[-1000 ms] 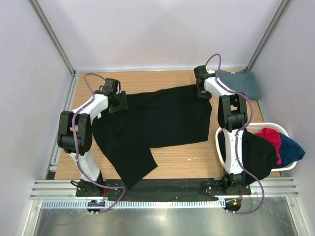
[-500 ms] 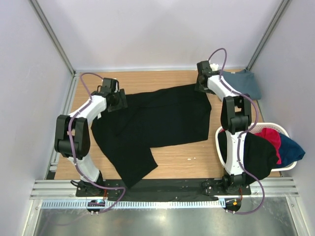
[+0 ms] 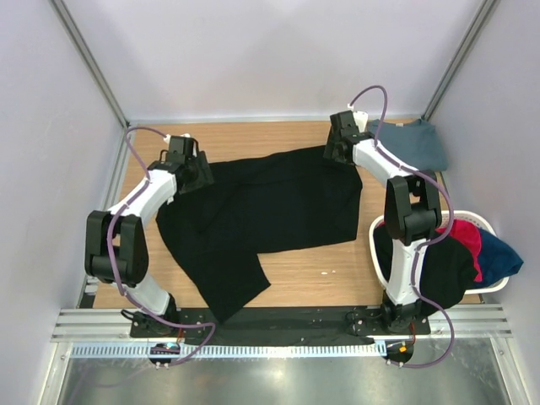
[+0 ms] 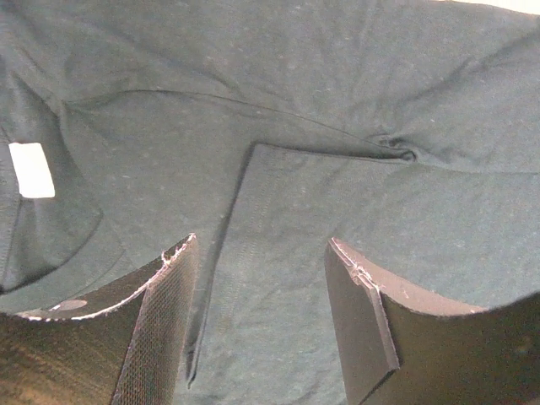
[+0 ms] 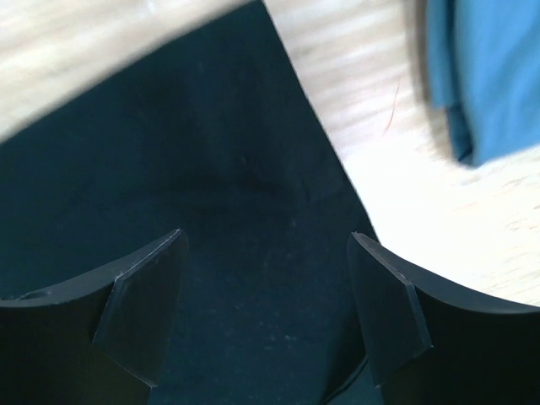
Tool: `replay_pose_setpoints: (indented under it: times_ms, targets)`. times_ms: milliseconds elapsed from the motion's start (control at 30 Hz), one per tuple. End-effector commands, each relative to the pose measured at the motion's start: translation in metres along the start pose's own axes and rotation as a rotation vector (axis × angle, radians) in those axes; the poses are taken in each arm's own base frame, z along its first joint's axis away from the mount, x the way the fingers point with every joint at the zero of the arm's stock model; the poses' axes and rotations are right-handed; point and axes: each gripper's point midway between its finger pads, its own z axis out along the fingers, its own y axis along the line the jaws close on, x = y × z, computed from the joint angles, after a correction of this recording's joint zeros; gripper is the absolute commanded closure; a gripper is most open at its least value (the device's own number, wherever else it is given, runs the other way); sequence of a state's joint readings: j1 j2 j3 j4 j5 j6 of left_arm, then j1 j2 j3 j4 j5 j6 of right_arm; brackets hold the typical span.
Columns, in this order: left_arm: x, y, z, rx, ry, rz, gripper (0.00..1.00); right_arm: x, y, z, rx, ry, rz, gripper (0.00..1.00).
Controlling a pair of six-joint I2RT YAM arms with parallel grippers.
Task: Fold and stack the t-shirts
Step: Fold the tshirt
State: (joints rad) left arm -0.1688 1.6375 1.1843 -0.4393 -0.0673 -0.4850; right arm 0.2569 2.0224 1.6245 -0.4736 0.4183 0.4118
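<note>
Nearly shut a moment ago, the right jaws now stand apart like the left jaws, leaving the black t-shirt (image 3: 270,202) spread on the bench (image 3: 321,274), seemingly ready for folding.

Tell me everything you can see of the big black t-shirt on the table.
The black t-shirt is soft, matte cloth, spread mostly flat on the wooden table, wrinkled, one part folded over itself, a long flap reaching the table's near edge. A white tag shows by the neck. The left gripper and right gripper stand open over its far corners, holding nothing. Bare wood separates it from the slate-blue shirt.
</note>
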Motion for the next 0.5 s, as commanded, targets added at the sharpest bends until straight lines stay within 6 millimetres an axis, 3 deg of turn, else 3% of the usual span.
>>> replay_pose_setpoints:
  times_ms: [0,67,167,367,467]
  targets:
    - [-0.019,0.010,-0.001,-0.021,-0.036,-0.005,0.37,-0.011,0.005,0.000,-0.030,-0.045,0.070,0.18]
    - [-0.028,0.019,0.005,-0.022,-0.034,-0.035,0.39,0.002,0.006,0.012,-0.015,-0.012,0.063,0.18]
    - [-0.038,0.028,0.018,-0.002,-0.034,-0.084,0.41,0.000,0.005,0.017,0.016,0.004,0.062,0.18]
    - [-0.046,0.017,0.043,0.073,-0.007,-0.047,0.43,-0.001,0.008,0.019,0.012,0.002,0.070,0.18]
    - [-0.049,0.000,0.051,0.152,0.016,-0.041,0.46,0.000,0.005,0.020,0.029,0.006,0.076,0.18]
